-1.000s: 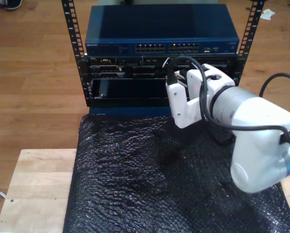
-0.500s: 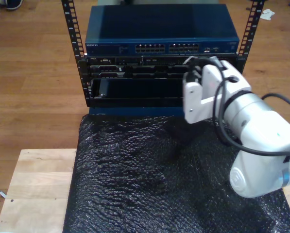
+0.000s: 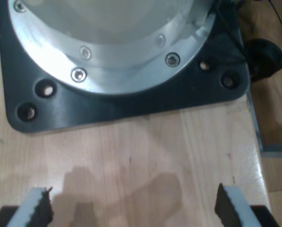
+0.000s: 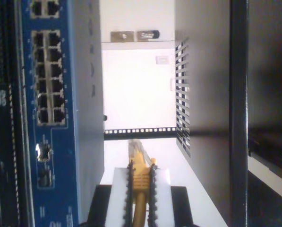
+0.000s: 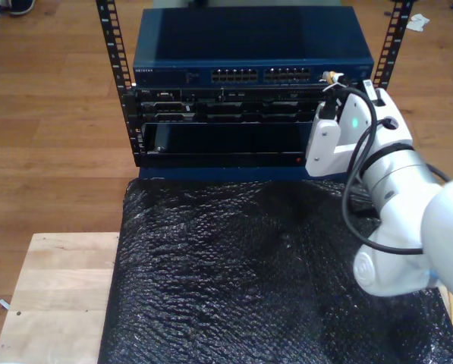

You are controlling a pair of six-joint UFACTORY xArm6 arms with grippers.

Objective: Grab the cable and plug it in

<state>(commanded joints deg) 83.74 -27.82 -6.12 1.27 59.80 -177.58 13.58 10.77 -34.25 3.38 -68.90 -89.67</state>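
Lab: server rack [image 5: 120, 83], network switch [image 5: 253, 53]

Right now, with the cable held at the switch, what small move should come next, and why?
Probably shift my second gripper sideways toward the port block. The plug juts from the shut fingers beside the blue switch, off its port face.

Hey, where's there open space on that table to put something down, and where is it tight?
The black bubble wrap mat lies bare from the rack's foot to the near edge. The bare wood strip at the exterior view's left is free too. It's crowded at the exterior view's right, where my second gripper holds the cable by the blue switch.
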